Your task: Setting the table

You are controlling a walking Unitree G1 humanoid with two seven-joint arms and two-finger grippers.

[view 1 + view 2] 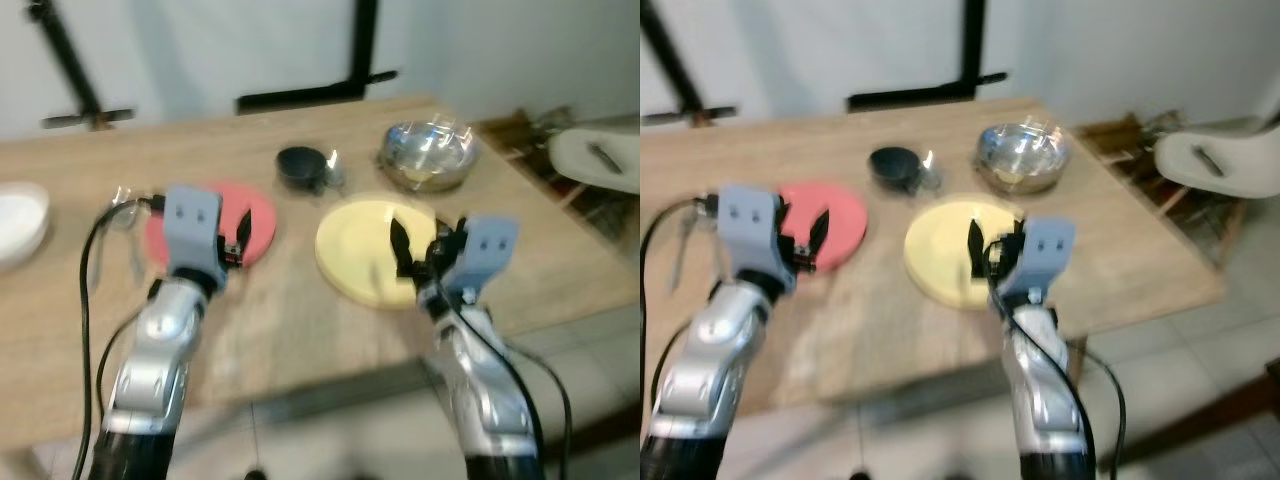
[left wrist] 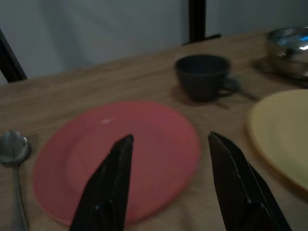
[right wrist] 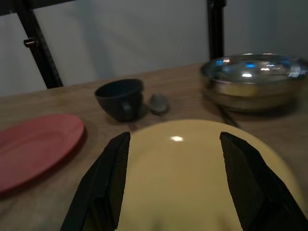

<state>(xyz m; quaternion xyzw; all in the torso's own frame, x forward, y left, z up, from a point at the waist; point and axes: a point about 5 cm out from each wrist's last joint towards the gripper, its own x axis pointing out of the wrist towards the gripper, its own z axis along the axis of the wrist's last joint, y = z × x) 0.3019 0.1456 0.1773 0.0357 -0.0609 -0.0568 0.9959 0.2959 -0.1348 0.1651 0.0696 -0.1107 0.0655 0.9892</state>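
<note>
Wood is what the table [image 1: 300, 330] is made of, and it has dishes spread out on it. A red plate [image 1: 212, 236] lies on the robot's left side and a yellow plate [image 1: 372, 250] lies on its right, with a bare strip of table between them. Behind the plates, a dark cup [image 1: 302, 167] stands with a spoon [image 3: 159, 102] just beside it, and a shiny metal bowl [image 1: 427, 154] is farther to the right. Another spoon [image 2: 14, 154] lies just beside the red plate, on its far left.

It looks like each arm is only held out in front, not set to pick up a plate or slide it into place.

The left gripper [image 2: 168, 183] hangs over the near edge of the red plate. Its two black fingers [image 2: 108, 185] are spread wide, and the plate shows between them. They hold nothing.

The right gripper [image 3: 173, 187] hangs over the near edge of the yellow plate. Its fingers [image 3: 103, 185] are spread wide too, one on each side of the plate's middle. I cannot tell if any finger touches a plate.

A white chair [image 1: 598, 160] stands off to the right of the table.
</note>
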